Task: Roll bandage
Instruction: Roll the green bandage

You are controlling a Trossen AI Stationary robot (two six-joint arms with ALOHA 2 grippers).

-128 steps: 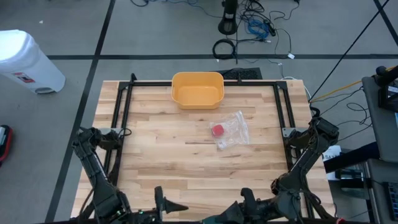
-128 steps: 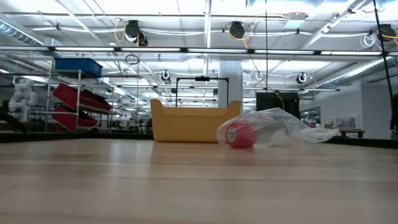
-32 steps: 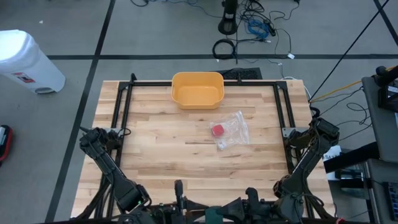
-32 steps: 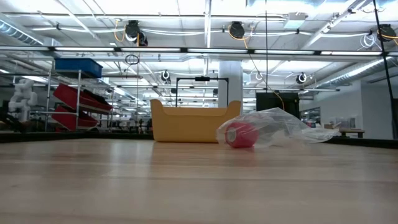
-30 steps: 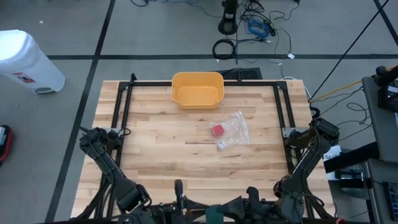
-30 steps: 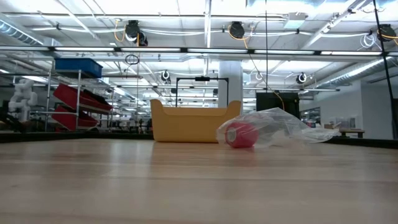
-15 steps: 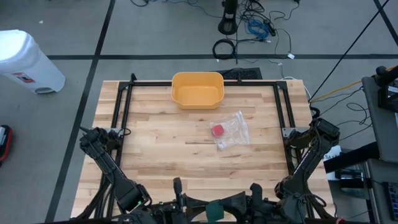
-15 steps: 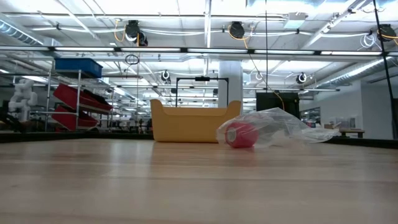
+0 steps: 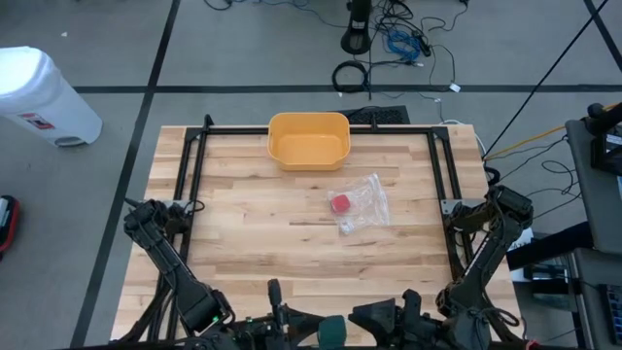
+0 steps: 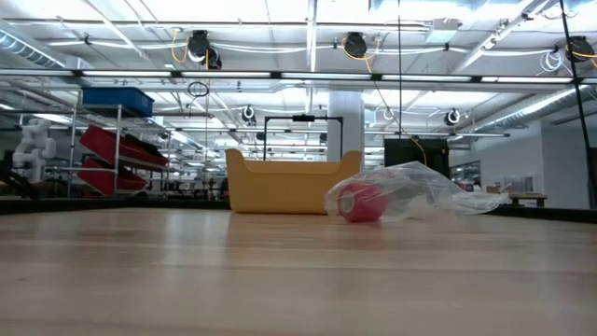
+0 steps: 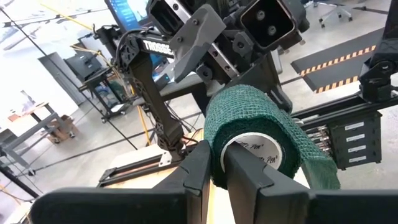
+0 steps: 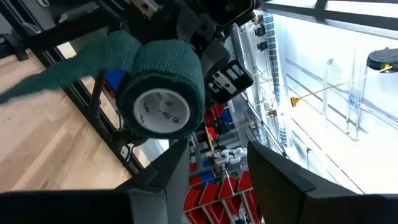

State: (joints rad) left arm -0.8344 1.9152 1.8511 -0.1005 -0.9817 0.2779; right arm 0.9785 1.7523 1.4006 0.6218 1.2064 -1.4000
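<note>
Both of my arms held their grippers high above the near edge of the table [image 9: 243, 243], and between them sat the green bandage roll [image 9: 333, 331]. My left gripper [image 11: 214, 171] had its fingers [image 11: 198, 168] pinched on the wall of the roll, one finger inside the white core and one outside, with a loose tail of green wrap hanging off the side. My right gripper [image 12: 214, 168] stood just beside the same roll [image 12: 163, 90], its fingers spread apart with a clear gap between them and nothing held; the roll showed beyond them, not between them.

Farther out on the table lay a clear plastic bag [image 9: 364, 202] with a small red roll [image 9: 339, 203] at its edge, well apart from both grippers. Beyond that, at the far edge, sat a yellow tub [image 9: 308, 140]. From table height the red roll [image 10: 361, 202] sat just in front of the tub [image 10: 280, 185].
</note>
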